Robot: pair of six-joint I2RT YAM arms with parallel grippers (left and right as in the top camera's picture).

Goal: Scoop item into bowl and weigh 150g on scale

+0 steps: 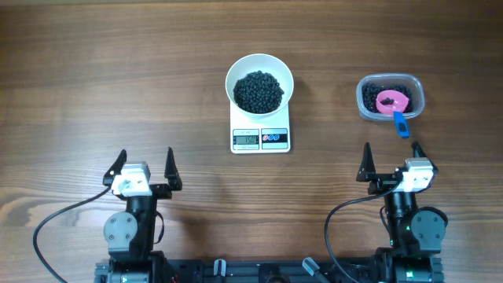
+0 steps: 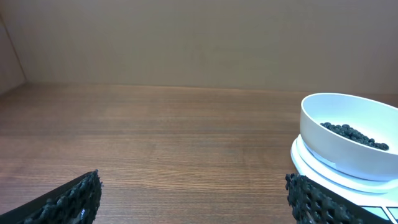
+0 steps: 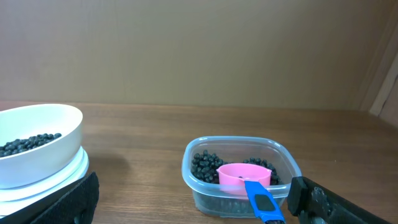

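The right gripper [image 1: 391, 161] stands with its fingers spread wide and holds nothing. The left gripper [image 1: 144, 163] is spread wide and empty as well. Both are held up above the near edge of the table [image 1: 118, 79].

Straight ahead of the right gripper, and near to it, lies the pink scoop [image 1: 391, 101] inside the clear tub [image 1: 364, 98]. Its blue handle [image 1: 401, 124] sticks out over the near rim of the tub. The long axis of the handle runs from the cup back toward this gripper, a little to its right side. So the right arm is clearly the nearer one for taking the scoop; the left arm is well apart from it.

The bowl [image 1: 233, 82] sits on the scale [image 1: 261, 124], between the two arms and farther away. The beads [image 1: 258, 90] make a dark, grainy heap in the middle of the bowl, and more of them lie in the tub around the scoop. The display [image 1: 246, 140] is lit, but I cannot read its digits.
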